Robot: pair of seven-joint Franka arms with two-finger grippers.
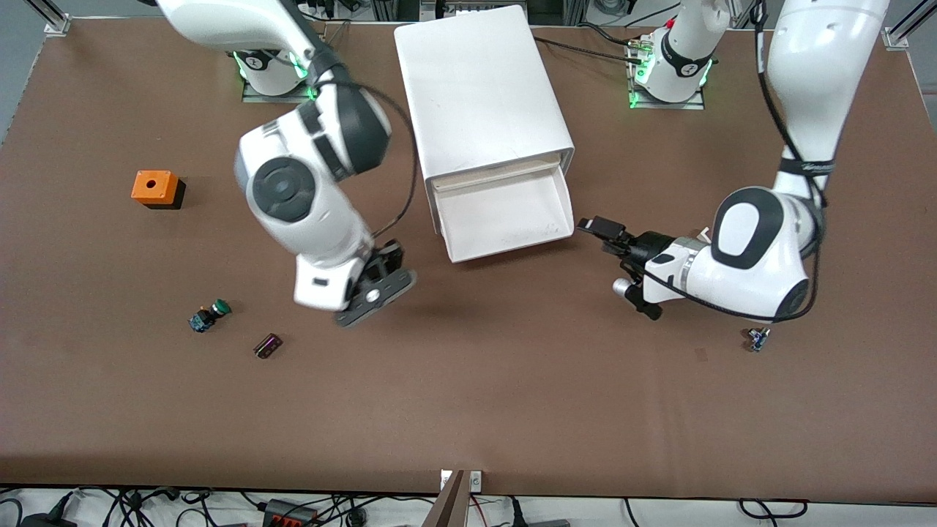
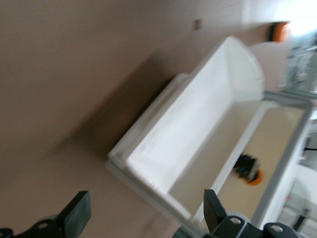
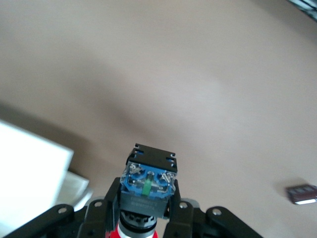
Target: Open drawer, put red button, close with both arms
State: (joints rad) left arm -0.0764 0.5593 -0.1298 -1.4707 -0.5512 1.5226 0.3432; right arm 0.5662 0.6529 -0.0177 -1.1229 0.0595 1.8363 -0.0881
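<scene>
The white drawer (image 1: 505,219) stands pulled out of the tall white cabinet (image 1: 476,88), and its tray looks empty. My right gripper (image 1: 384,265) hangs over the table beside the open drawer, toward the right arm's end. In the right wrist view it (image 3: 147,201) is shut on the red button (image 3: 148,181), blue base outward and red cap between the fingers. The button is hidden in the front view. My left gripper (image 1: 599,228) is open and empty beside the drawer's corner toward the left arm's end. In the left wrist view it (image 2: 143,215) faces the drawer (image 2: 198,134).
An orange box (image 1: 155,189), a green-capped button (image 1: 208,316) and a small dark part (image 1: 268,345) lie toward the right arm's end. A small blue part (image 1: 758,339) lies by the left arm. An orange-capped part (image 2: 248,171) shows inside the cabinet above the open drawer.
</scene>
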